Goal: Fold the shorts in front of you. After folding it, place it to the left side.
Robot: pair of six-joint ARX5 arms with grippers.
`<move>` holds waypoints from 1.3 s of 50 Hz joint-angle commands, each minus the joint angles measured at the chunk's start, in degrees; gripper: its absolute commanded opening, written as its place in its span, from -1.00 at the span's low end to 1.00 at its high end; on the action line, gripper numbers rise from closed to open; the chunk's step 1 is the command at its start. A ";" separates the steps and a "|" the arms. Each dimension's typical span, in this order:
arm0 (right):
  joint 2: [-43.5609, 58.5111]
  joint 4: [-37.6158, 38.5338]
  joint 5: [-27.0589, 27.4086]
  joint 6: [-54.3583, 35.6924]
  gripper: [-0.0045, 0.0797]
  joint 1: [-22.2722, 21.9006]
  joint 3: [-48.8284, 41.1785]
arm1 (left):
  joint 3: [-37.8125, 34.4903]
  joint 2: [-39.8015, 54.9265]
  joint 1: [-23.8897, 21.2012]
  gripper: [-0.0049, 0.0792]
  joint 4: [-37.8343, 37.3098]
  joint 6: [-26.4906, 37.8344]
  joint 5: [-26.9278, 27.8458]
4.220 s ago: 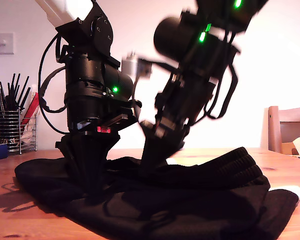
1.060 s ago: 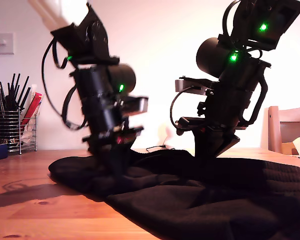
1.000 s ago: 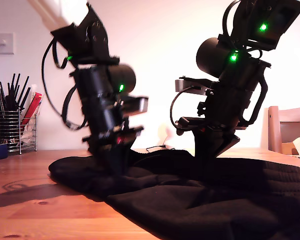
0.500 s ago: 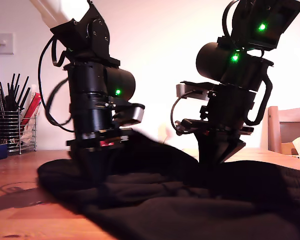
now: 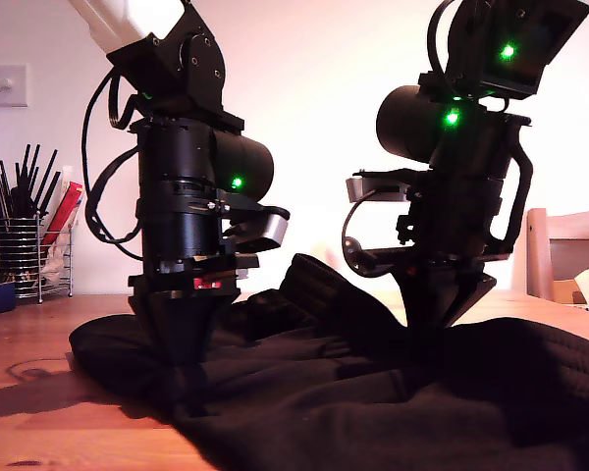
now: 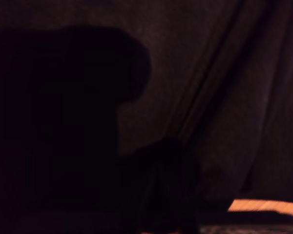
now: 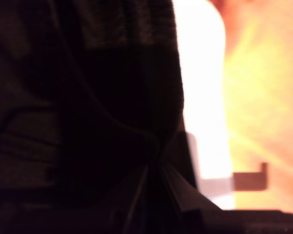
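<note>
Both arms stood planted in the shorts (image 5: pixel 373 392) heaped across the near desk (image 5: pixel 39 432), a ridge tented between them, likely mid-fold, though neither end effector's grip could be told through black cloth.

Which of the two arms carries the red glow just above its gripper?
The arm on the exterior view's left: red shows above its fingers, which are pressed into the shorts. The other arm shows only green lights.

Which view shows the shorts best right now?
The exterior view: the shorts lie rumpled across the wooden table, a ridge raised between the two arms. Both wrist views show mostly dark close-up fabric, no outline.
</note>
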 commanded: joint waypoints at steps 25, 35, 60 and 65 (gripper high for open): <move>1.11 -1.81 8.70 -0.81 -0.30 -5.97 1.38 | -3.80 2.60 0.96 -0.93 1.38 -0.20 -3.56; 1.11 -7.34 -1.05 1.44 -0.30 -5.88 5.05 | -3.72 2.58 3.56 -0.93 8.26 -0.15 -5.90; -2.56 -13.29 -17.79 3.37 -0.30 -5.01 8.41 | -3.72 2.60 10.21 -0.93 26.53 -0.13 -7.74; -2.97 -12.41 -19.21 3.02 -0.30 -4.31 8.41 | -3.72 2.60 10.27 -0.93 30.38 -0.13 -5.27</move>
